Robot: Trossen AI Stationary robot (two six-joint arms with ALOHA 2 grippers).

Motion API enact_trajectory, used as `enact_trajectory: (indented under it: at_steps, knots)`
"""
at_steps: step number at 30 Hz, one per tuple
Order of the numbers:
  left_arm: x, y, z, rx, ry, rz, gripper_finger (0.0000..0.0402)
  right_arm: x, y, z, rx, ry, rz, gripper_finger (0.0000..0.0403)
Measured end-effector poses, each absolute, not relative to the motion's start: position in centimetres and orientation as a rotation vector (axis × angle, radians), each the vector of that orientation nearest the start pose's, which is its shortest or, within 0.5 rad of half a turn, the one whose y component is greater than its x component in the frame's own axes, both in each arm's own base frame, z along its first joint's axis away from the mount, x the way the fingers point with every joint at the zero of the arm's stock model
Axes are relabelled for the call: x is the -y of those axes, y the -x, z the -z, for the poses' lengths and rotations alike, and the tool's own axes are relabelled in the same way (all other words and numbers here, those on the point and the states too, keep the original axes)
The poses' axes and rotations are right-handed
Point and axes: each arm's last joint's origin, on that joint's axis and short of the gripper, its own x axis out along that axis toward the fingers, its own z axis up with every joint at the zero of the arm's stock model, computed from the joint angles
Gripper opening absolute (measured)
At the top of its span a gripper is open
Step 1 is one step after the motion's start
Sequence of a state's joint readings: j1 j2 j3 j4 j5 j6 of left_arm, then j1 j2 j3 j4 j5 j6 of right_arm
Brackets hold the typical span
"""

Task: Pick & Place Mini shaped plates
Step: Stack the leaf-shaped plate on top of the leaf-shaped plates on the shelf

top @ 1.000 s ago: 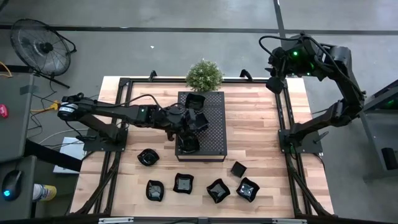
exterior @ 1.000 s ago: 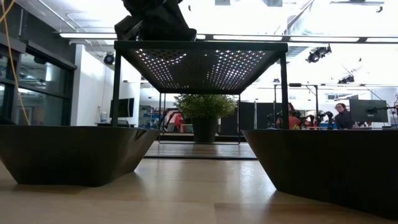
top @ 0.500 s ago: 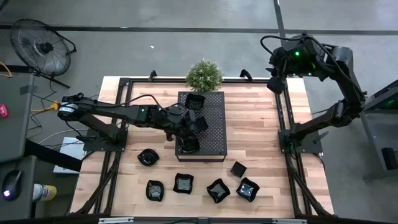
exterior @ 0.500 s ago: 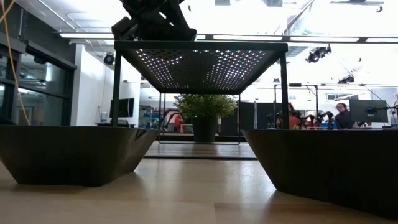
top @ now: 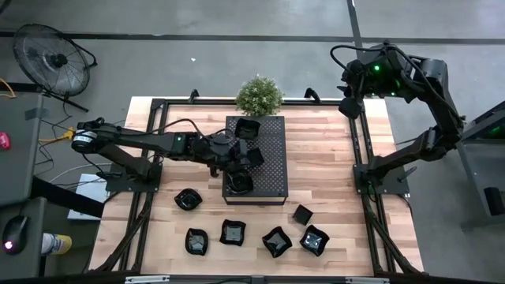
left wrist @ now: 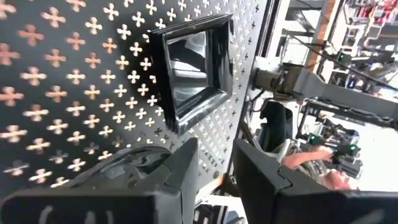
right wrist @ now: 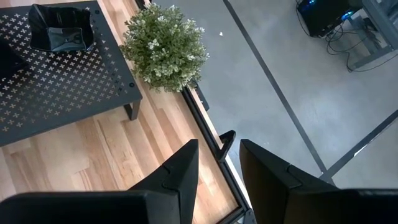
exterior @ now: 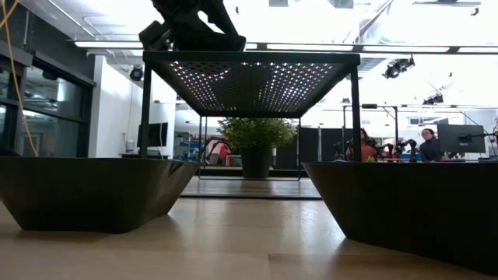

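Observation:
My left gripper (top: pixel 243 156) is over the black perforated tray (top: pixel 272 170) and part open and empty by a glossy black mini plate (top: pixel 254 155), which also shows beside one finger in the left wrist view (left wrist: pixel 134 165). Two more plates sit on the tray, a square one near its far edge (top: pixel 248 128) and one near its near edge (top: pixel 241 183). Several plates lie on the wooden table in front of the tray, among them a round one (top: pixel 187 199) and a small square one (top: pixel 302 214). My right gripper (top: pixel 347 106) waits, part open and empty, high beyond the table's far right corner. My left gripper comes at the plate low, from the table's left. The plate lies clear beyond the fingertips. In the low view the gripper and plate (exterior: pixel 191 23) sit right at the tray's top.
The tray stands on legs above the table (exterior: pixel 257 78). A potted plant (top: pixel 259 95) stands just behind its far edge. Black frame rails run along the table's left and right sides. Two plates loom close in the low view (exterior: pixel 93 190) (exterior: pixel 412 206). A fan (top: pixel 51 59) stands off the table's far left.
My left gripper has shifted a little toward the table's left edge over the tray, staying low and opening its fingers part way.

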State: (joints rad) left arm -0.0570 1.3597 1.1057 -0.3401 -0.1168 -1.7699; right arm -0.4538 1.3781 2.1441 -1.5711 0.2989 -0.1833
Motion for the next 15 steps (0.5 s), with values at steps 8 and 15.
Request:
enact_trajectory:
  at_steps: [8, 15]
  knots:
    - [1.4, -28.0, -33.3, -0.367, 1.565, -0.463, 0.0097, 8.2, -15.0, -50.7, -0.883, 0.102, 0.633, 0.0113]
    - [1.3, -25.1, -35.3, -0.496, 1.464, -0.485, 0.0097, 8.2, -15.0, -50.7, -0.883, 0.102, 0.633, 0.0113]
